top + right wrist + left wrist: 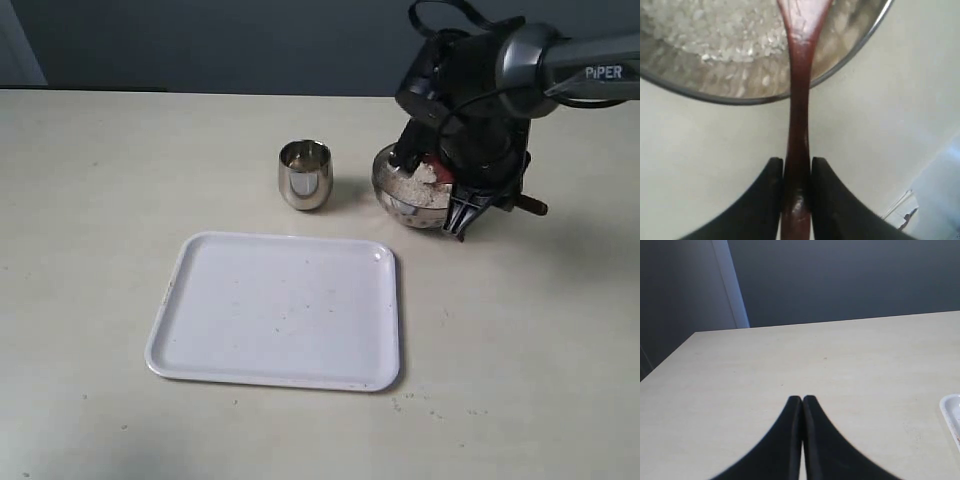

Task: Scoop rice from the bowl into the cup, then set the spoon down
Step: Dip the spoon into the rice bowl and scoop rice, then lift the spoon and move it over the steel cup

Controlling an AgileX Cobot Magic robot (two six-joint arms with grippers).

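Right gripper (797, 162) clamped on spoon (799, 95) handle, tip in bowl (842, 42) rice (715, 25); cup (305, 175) near, left-arm side. Left gripper (802, 399) jaws together, empty.

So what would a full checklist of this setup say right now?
Surface: pale table, a few loose specks.
Job's things: steel bowl holds rice; steel cup stands apart beside it; wooden spoon reaches into the bowl.
Clutter: white tray, only specks on it.
Grippers: right tool shut on the spoon's handle; left tool shut, holding nothing.
Cables: black loop on the right arm.
Surroundings: dark wall.
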